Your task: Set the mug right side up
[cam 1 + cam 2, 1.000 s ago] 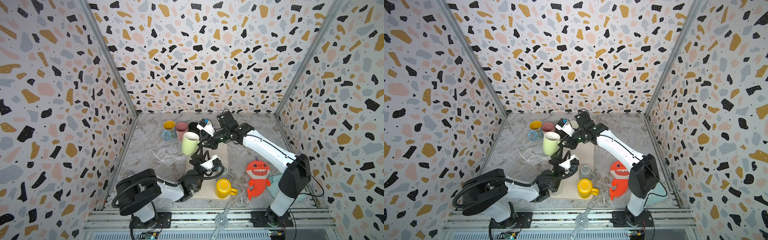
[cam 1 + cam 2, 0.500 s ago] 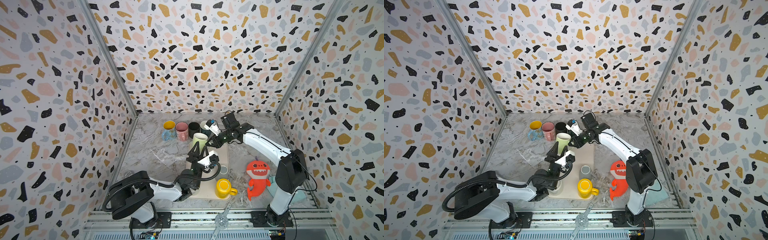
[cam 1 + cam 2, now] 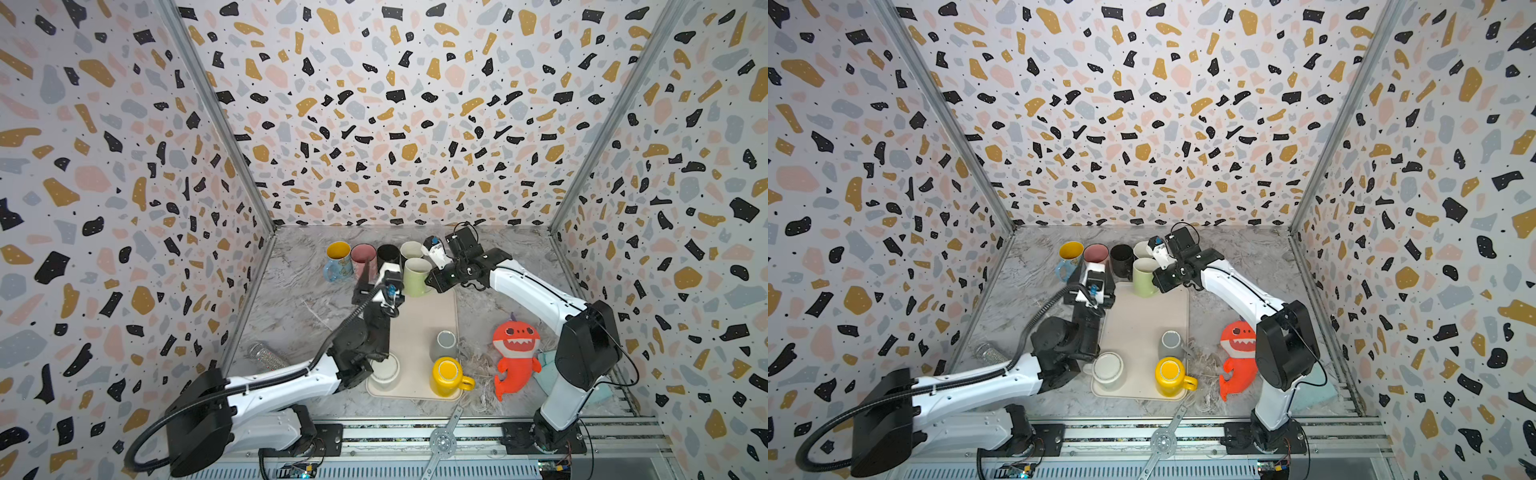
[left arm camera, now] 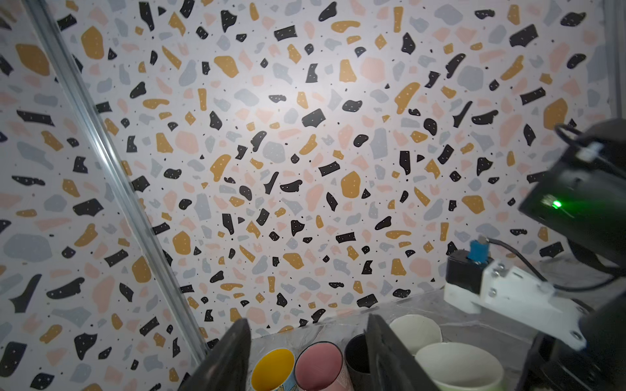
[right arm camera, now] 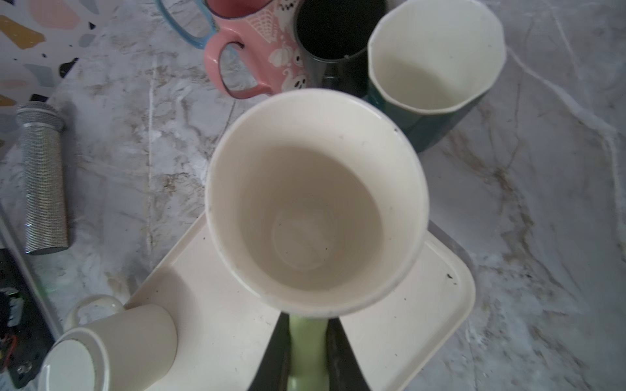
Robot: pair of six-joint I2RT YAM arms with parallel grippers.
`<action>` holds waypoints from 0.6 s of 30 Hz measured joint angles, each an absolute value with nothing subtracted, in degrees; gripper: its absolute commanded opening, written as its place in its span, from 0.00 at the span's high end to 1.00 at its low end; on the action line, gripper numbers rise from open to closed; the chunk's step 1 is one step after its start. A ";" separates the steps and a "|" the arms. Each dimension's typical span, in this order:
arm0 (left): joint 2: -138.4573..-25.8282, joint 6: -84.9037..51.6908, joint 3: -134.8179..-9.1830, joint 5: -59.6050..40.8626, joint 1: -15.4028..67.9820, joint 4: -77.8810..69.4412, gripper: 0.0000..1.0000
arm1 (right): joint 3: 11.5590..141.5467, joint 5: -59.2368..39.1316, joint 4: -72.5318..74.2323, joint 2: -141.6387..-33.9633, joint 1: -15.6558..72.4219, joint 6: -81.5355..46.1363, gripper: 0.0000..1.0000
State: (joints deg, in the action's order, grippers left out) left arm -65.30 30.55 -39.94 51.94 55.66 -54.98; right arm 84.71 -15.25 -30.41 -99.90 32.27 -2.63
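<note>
We see the right gripper (image 5: 307,338) clamped tight on the handle of the pale green mug (image 3: 417,276). The mug is held mouth-up in the air over the far edge of the cream tray (image 3: 419,320), just in front of the row of mugs (image 3: 388,253). Our left gripper (image 4: 308,320) hangs beside it, jaws partly apart and empty.

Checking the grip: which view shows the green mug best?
Right wrist: the green mug fills it, mouth toward the camera, handle in the right tool. Both top views show it small, upright; the left wrist view catches only its rim.
</note>
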 measured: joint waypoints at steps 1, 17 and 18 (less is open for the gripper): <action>-64.20 28.03 -40.64 51.59 54.50 -52.56 0.42 | 84.01 -14.02 -30.04 -99.50 32.18 -2.96 1.00; -60.20 -7.05 -48.23 33.80 35.55 -20.80 0.41 | 81.34 1.76 -24.25 -97.69 30.11 -6.90 1.00; -60.62 -8.45 -48.84 32.25 34.57 -19.49 0.41 | 81.34 1.93 -23.62 -97.78 29.91 -7.11 1.00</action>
